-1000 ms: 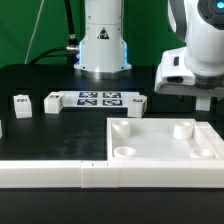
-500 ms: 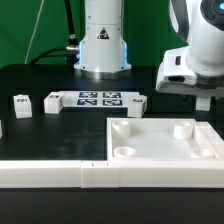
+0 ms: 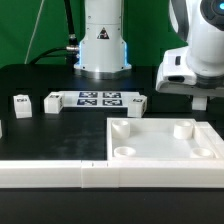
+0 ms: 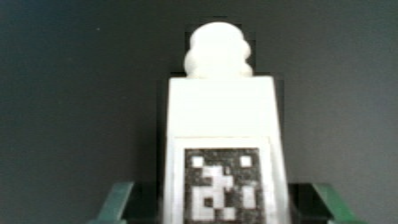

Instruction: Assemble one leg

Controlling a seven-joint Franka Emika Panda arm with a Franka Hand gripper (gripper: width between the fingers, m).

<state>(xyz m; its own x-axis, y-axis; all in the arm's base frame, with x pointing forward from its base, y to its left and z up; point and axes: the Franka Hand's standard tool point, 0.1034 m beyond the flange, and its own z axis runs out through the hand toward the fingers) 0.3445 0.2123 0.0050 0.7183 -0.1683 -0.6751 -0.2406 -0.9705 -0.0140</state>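
The pincer [image 4: 221,203] is pinching the leg [image 4: 221,110], with green pads [image 4: 118,200] tight on both flanks and the rounded nub pointing out over the dark bench [image 4: 71,80]. From outside, the arm hangs at the exterior view's right, just behind the square panel [image 3: 160,143]; the leg itself shows there as a small white block just below the gripper. The danger, I'd say, is the line-up. If that nub comes down off-centre on the far corner socket [image 3: 183,128], it could catch the rim, cock the leg in the grip or shove the panel. Smooth plastic could also slip. Writing? None readable. The leg's tag [image 4: 222,185] is a black-and-white block pattern, and the marker board [image 3: 98,99] carries more of the same.
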